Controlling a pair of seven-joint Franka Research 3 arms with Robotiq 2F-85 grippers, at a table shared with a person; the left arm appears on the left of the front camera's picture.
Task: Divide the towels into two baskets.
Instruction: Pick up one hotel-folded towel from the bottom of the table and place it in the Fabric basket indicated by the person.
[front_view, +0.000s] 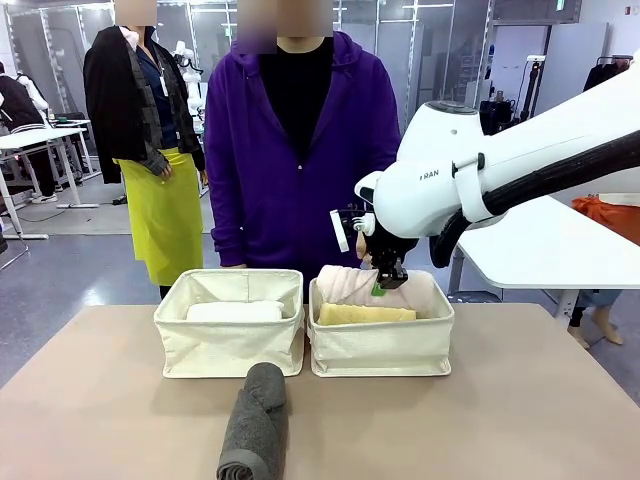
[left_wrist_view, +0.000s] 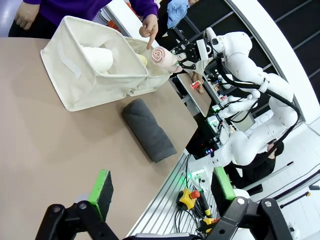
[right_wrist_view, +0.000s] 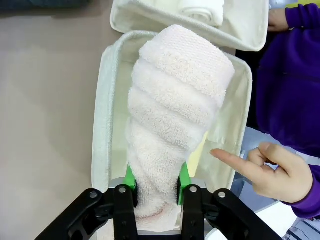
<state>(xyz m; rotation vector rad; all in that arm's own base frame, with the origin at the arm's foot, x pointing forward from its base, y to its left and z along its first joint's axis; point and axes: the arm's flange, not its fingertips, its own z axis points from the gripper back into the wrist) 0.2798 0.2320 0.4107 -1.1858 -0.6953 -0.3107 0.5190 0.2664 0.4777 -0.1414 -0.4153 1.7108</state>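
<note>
The room is big and bright, with a grey floor (front_view: 60, 290) and white tables (front_view: 540, 245) behind. On the tan bench (front_view: 500, 420) stands the left basket (front_view: 225, 355) with the white towel (front_view: 235, 311) in it. Just beside it, the right basket (front_view: 385, 355) has the yellow towel (front_view: 365, 314). The jaws of the right arm (front_view: 520, 170) pinch the pink towel (front_view: 345, 283) over that basket. The dark grey towel (front_view: 258, 425) lies on the bench in front. The left jaws are spread wide.

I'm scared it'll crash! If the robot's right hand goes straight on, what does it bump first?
Probably the yellow towel in the basket below the right gripper, its pink towel touching first; depth is hard to judge.
</note>
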